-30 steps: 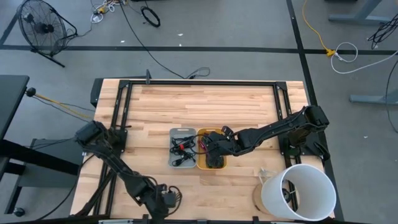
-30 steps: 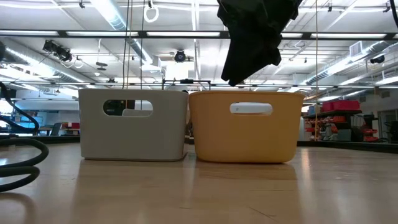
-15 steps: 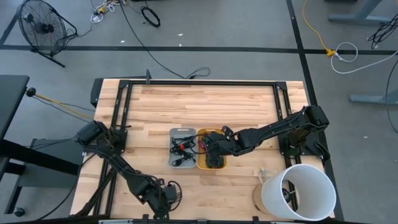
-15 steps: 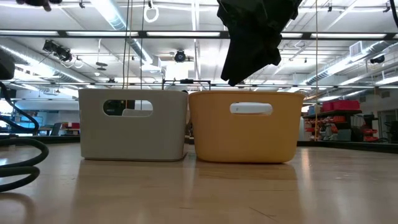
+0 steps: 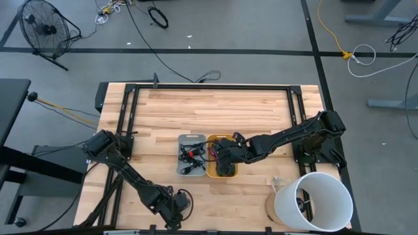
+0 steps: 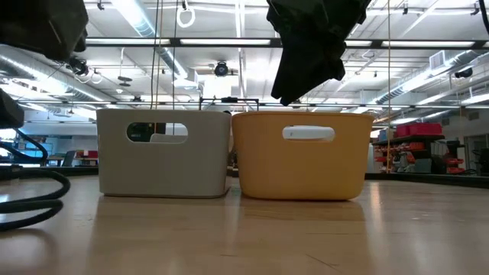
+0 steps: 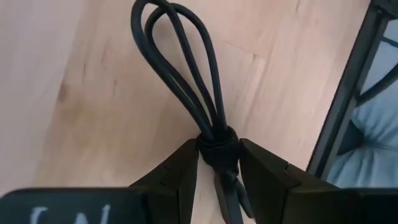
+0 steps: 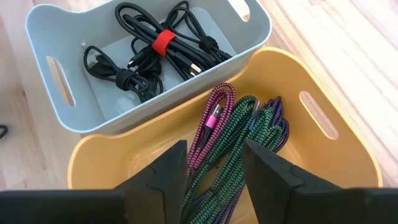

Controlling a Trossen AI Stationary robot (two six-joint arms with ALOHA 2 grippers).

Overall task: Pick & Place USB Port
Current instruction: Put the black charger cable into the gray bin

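A bundled black cable (image 5: 184, 198) lies near the table's front edge, left of centre, and my left gripper (image 7: 217, 168) is part open around it. In the low view its loops (image 6: 34, 202) appear to rest on the wood. At mid-table a grey bin (image 8: 37, 18) holds several black cables, and a yellow bin (image 8: 348, 155) beside it holds braided purple and green cables (image 8: 239, 134). My right gripper (image 8: 214, 168) hovers open above the yellow bin, with those cables below its fingers. No part called a USB port can be told apart. My left gripper straddles the cable's wrapped band (image 7: 217, 144) with its two fingers. It comes steeply from above, slanting down. The loops (image 7: 180, 68) stretch out ahead of the fingers over the table, and a short tail runs back between them.
A black metal frame (image 5: 127, 117) runs along the table's sides and back, and one rail (image 7: 348, 93) passes close to my left gripper. A white bucket (image 5: 313, 199) stands at the front right. Bare wood lies in front of the bins (image 6: 244, 237).
My left gripper has come down and gone a little toward the table's back, rolling somewhat, and now shows at the low view's upper left. The black cable has shifted slightly toward the back with it. My right arm has kept still.
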